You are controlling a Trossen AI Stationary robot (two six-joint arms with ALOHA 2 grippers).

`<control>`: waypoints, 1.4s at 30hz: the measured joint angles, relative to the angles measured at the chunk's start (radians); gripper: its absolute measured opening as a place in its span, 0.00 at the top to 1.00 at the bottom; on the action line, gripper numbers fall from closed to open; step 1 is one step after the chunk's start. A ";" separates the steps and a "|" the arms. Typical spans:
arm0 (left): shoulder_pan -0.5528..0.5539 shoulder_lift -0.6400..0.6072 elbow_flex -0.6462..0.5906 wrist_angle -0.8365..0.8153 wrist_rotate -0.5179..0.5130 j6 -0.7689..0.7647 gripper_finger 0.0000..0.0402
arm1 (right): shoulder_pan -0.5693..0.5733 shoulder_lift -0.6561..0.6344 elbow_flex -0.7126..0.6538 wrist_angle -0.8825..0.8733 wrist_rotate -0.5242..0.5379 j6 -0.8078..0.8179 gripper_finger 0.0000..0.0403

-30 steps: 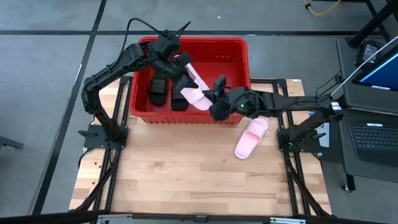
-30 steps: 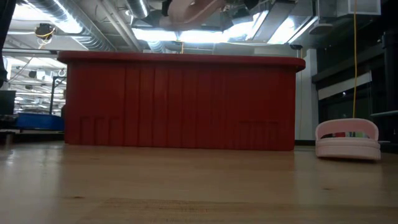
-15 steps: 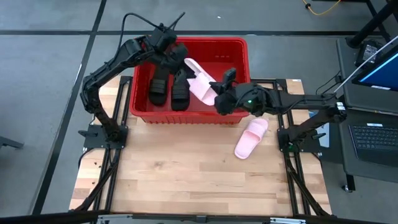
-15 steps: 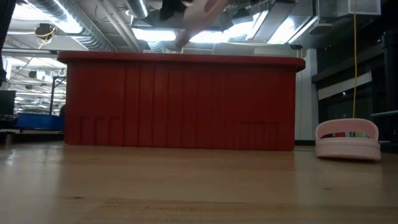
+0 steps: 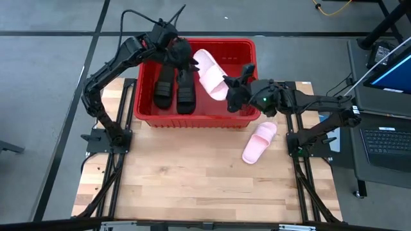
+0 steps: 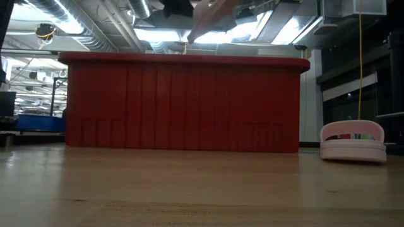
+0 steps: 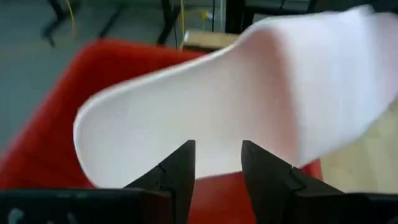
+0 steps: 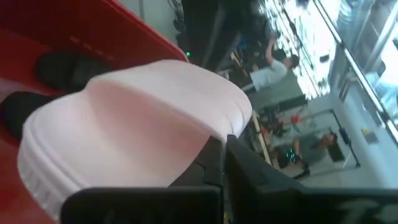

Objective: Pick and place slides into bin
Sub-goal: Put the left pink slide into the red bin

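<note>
High view: pink slide [image 5: 210, 72] tilted over bin [image 5: 247, 50], two black slides [image 5: 174, 88] inside, second pink [image 5: 259, 142] on table right of bin. Low view hides bin contents. Right gripper [image 5: 229, 89] pinched tight on slide edge. Left gripper [image 7: 217, 163] fingers apart, slide just ahead, contact unclear

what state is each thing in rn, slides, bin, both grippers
black slides: both lying side by side in the bin
held pink slide: in the air over the bin, tilted
other pink slide: on the table outside the bin, strap up
bin: upright on the table, open top
right gripper: over the bin, jaws shut on the held pink slide
left gripper: over the bin beside the held slide, jaws apart
</note>
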 joint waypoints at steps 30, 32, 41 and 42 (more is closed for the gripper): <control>0.002 -0.308 -0.258 0.192 -0.102 0.143 1.00 | -0.279 0.136 0.000 0.032 -0.103 0.389 0.99; 0.002 -0.354 -0.352 0.271 -0.102 0.113 1.00 | -0.294 0.161 0.000 0.025 -0.149 0.412 0.99; 0.002 -0.569 -0.783 0.707 -0.081 0.013 0.99 | -0.340 0.279 0.000 0.021 -0.163 0.485 0.99; 0.002 -0.582 -0.814 0.733 -0.086 0.002 0.99 | -0.344 0.289 0.000 0.019 -0.162 0.508 0.99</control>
